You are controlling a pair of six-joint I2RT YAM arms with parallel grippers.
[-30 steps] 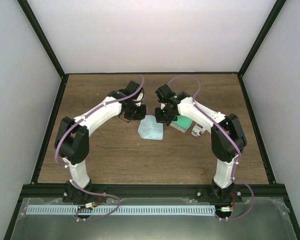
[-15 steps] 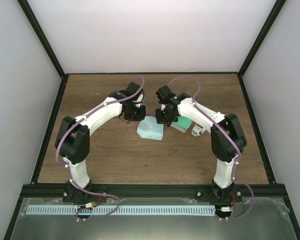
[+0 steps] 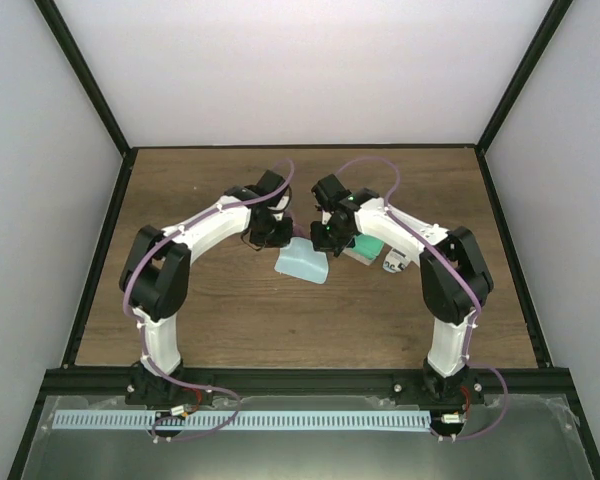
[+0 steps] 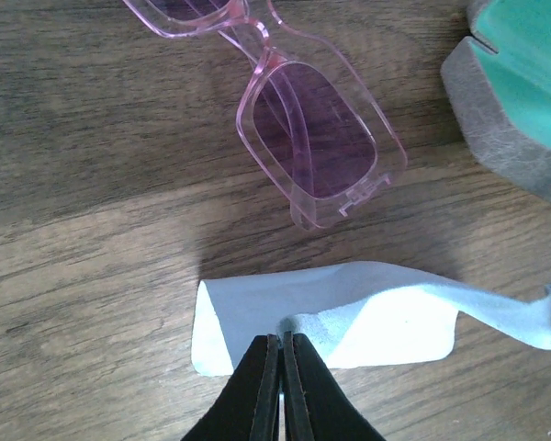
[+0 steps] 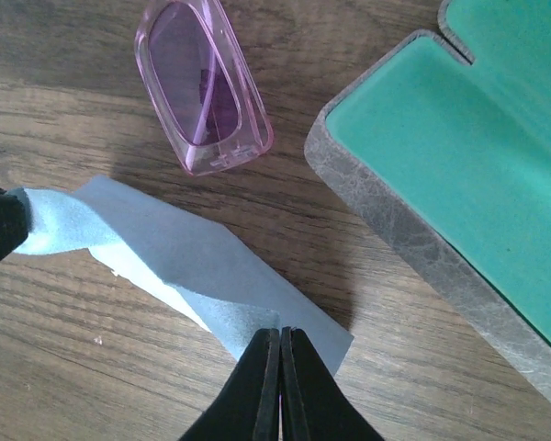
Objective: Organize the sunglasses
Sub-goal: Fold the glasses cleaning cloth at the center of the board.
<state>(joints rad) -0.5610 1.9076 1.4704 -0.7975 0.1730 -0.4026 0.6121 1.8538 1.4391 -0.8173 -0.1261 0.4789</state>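
**Inspector:** Since one second ago, the left arm's elbow is swung inward toward the table centre, and the left end effector sits slightly nearer the right end effector. The light blue cloth between them is shifted a little. Confirm the grip states.

**Operator:** Left end effector: jaws closed, pinching the near edge of the cloth. Right end effector: jaws closed, pinching a corner of the same cloth. The cloth spans from one end effector to the other with a twist along its length.

**Inspector:** Location of the sunglasses?

**Operator:** The sunglasses, clear pink frame with purple-pink lenses, lie on the table just beyond the cloth. Bare wood shows between the two, so they are apart. Neither end effector touches them. In the right wrist view one lens of the sunglasses shows at upper left. In the top view the two arms partly hide them.

**Inspector:** Adjacent items?

**Operator:** One open case, grey outside with teal lining, rests on the table to the right of the sunglasses, near them but not touching. The left wrist view shows the case at its upper right corner.
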